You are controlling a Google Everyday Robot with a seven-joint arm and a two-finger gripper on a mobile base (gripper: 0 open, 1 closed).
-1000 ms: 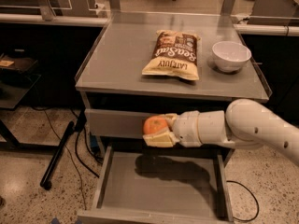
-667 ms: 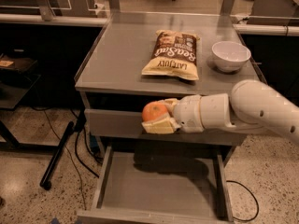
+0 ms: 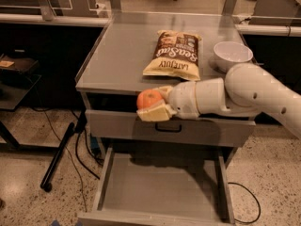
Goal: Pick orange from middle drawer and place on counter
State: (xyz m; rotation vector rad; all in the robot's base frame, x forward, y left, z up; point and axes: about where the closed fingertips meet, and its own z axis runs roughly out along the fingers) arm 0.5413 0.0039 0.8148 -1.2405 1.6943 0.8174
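The claw (image 3: 152, 103) is clenched around the orange (image 3: 149, 99), with one cream finger (image 3: 155, 113) underneath the fruit and the other pressed in from above and behind. The white arm (image 3: 254, 93) reaches in from the right, stretched across the front of the cabinet.

The orange hangs in the air just in front of the counter's (image 3: 122, 46) near edge, toward its middle. It sits about level with the dark gap under the top, though from this angle it's hard to say whether the fruit is at the height of the surface or a touch below it.

Directly beneath, the middle drawer (image 3: 160, 189) is pulled wide open, showing its flat grey floor. Between it and the claw is a closed drawer front (image 3: 113, 126) with a dark loop handle (image 3: 168, 127).

Up on the counter, a brown and yellow chip bag (image 3: 174, 55) lies flat right of centre. A white bowl (image 3: 233, 55) stands just beside it near the right rim. Neither touches the claw.
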